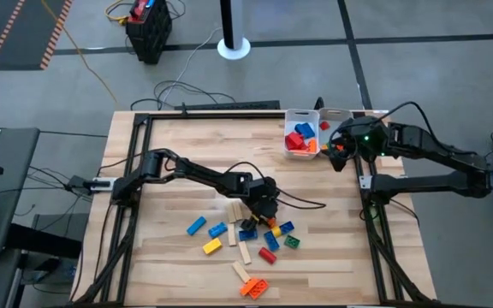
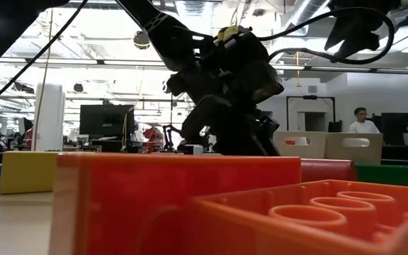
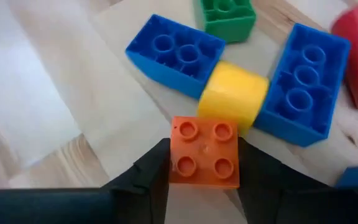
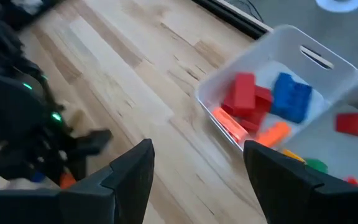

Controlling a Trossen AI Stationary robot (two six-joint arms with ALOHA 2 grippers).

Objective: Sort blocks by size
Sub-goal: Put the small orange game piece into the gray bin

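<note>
Nearest the lens: small orange brick [image 3: 205,152], studs up, square, so no long axis to speak of; flanked by the fingers [image 3: 151,171] of the left claw [image 3: 204,180], closing on its sides, grip not yet certain. Placed mid-surface [image 1: 169,162] amid scattered blocks [image 1: 255,239], against a yellow block [image 3: 232,96], with two blue bricks [image 3: 176,56] just behind it. Risk, by judgement: neighbours nudged or dragged on lift, or brick slipping from a shallow pinch. Right claw [image 4: 197,165] spread wide, empty, above the surface beside a white tray [image 4: 328,59] of sorted blocks.
</note>
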